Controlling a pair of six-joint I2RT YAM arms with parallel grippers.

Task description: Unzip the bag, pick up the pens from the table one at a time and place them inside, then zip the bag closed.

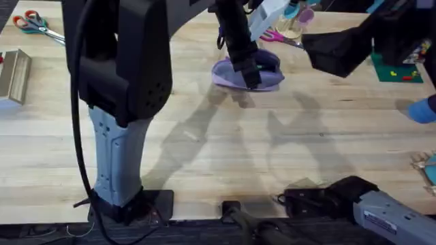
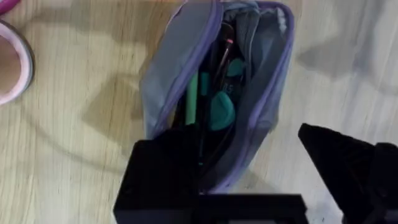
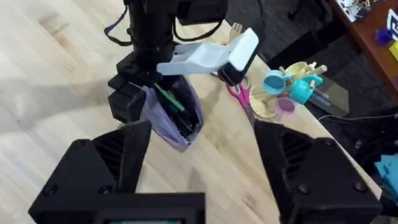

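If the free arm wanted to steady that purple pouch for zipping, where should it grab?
Probably the bag at its near end wall, below the opening, coming in from the right tool's side. The left tool already sits at the other end, and the green pen pokes out of the gaping mouth.

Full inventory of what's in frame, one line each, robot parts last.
bag: 1, lavender, table's far middle, unzipped.
green pen: 1, green, inside the bag.
dark pen: 1, dark, inside the bag beside the green one.
scissors: 1, orange and green handles, far left of table.
pink scissors: 1, pink handles, right of the bag.
toy cups: cluster, blue, yellow, pink, beyond the bag.
metal tray: 1, left edge.
table: 1, light wood.
left end effector: black, at the bag.
right end effector: black, open, raised off the table, facing the bag.
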